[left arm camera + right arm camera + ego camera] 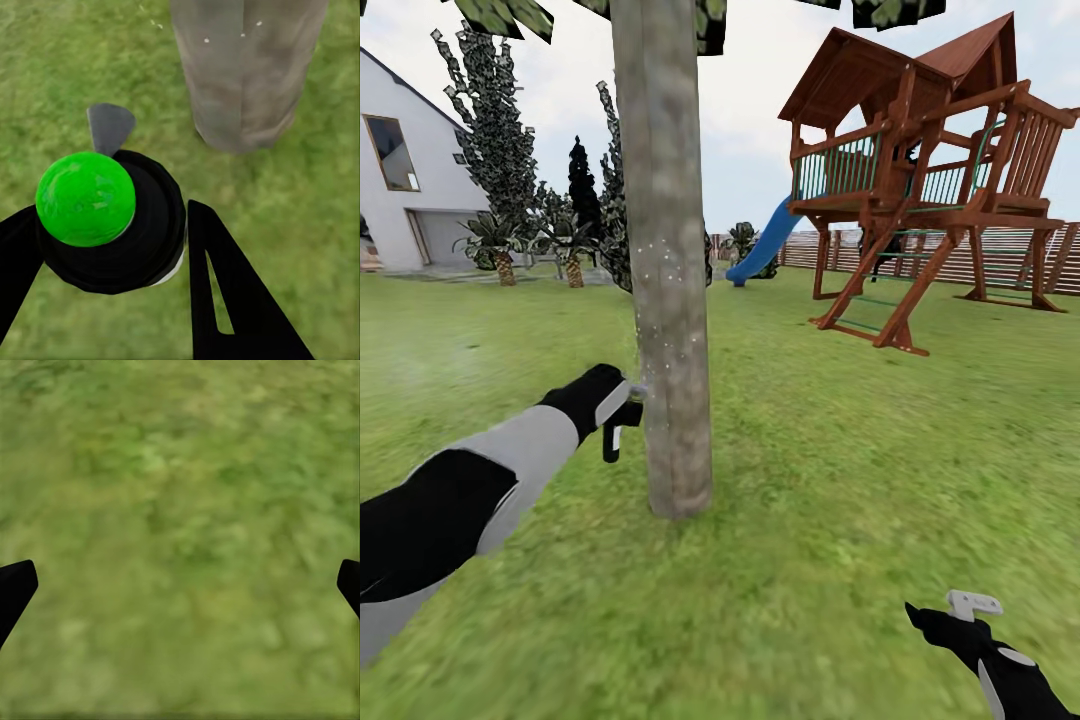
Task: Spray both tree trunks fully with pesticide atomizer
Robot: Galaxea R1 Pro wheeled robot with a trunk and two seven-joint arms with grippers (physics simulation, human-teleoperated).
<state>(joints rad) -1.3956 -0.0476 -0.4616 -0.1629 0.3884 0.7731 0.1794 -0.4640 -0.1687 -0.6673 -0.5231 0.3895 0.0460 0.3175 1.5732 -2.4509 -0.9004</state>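
A thick beige-grey tree trunk (665, 300) rises from the grass floor (810, 480) just left of centre, with leaf clumps at the top edge. Small white specks dot its bark at mid height. My left gripper (615, 410) is shut on the pesticide atomizer (610, 442), whose grey spray head is right up against the trunk's left side. In the left wrist view my left gripper (112, 217) grips the atomizer (112, 240), a round black body with a bright green dome, with the trunk (240, 75) just beyond. My right gripper (972, 605) hangs low at the right, and the right wrist view has it (180, 585) open over grass.
A wooden playset (920, 180) with a blue slide (765, 245) stands at the back right before a slat fence (1000, 255). A white house (410, 180), small palms (500, 250) and tall leafy trees (495, 140) stand at the back left. Lawn spreads all around.
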